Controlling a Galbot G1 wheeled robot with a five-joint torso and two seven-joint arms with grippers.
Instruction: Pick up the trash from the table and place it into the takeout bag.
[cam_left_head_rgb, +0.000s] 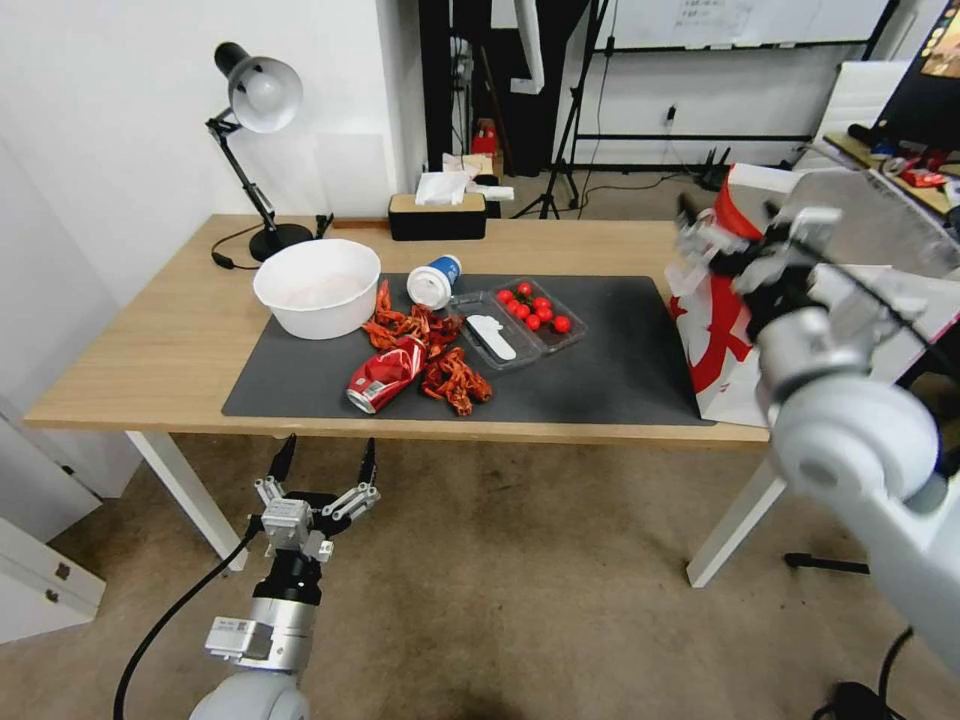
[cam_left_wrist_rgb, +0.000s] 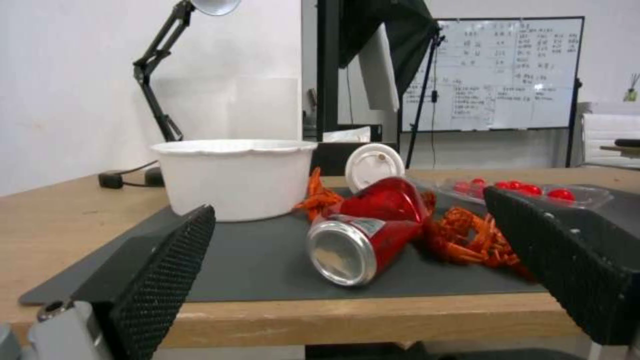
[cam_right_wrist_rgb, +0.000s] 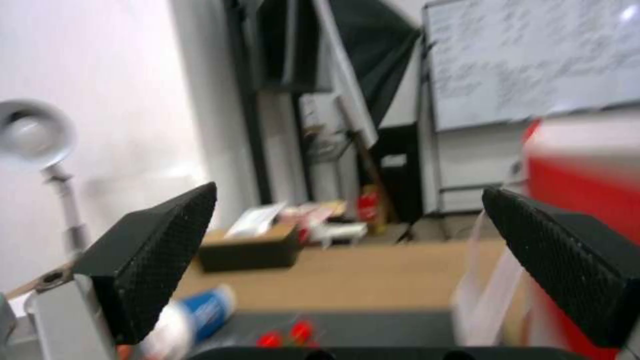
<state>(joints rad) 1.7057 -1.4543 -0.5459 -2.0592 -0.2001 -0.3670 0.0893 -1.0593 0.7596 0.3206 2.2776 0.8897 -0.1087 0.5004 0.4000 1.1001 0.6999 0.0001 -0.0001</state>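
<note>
The pick-up has not begun: the left gripper (cam_left_head_rgb: 322, 468) hangs spread wide and empty just off the table's (cam_left_head_rgb: 150, 340) near edge, facing the crushed red soda can (cam_left_wrist_rgb: 363, 235) on the mat. A forward reach seems next. The right gripper (cam_left_head_rgb: 745, 240), also agape, hovers beside the takeout bag (cam_left_head_rgb: 725, 360) at the right end.

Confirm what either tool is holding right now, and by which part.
Nothing is held. The left tool is open, just off the table's front edge, facing the crushed red soda can. The right tool is open beside the takeout bag, nothing between its fingers.
</note>
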